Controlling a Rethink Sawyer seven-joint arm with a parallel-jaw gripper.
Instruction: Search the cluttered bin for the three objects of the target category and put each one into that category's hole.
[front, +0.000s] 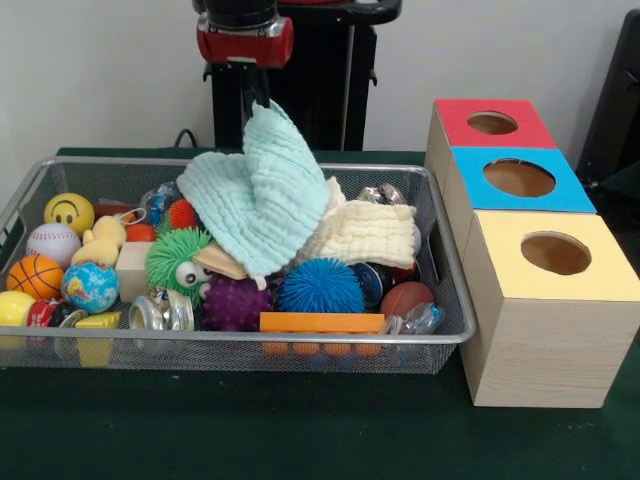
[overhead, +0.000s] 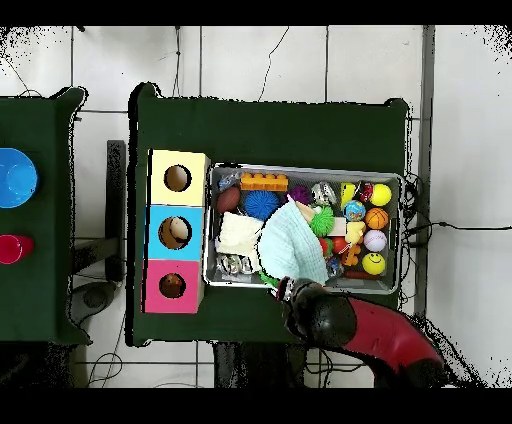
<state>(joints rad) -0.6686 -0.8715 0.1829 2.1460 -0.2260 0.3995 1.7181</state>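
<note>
We see the black gripper (front: 260, 103) pinching a pale mint-green ribbed cloth (front: 265, 195). It hangs lifted above the silver wire-mesh bin (front: 448, 300).

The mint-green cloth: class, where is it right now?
In the front view the mint-green cloth hangs from the gripper above the wire bin's middle, over the cream cloth.

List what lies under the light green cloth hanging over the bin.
Below the light green cloth show a cream cloth, a green spiky ball, a blue spiky ball and a tan piece. Anything directly beneath its folds is covered.
</note>
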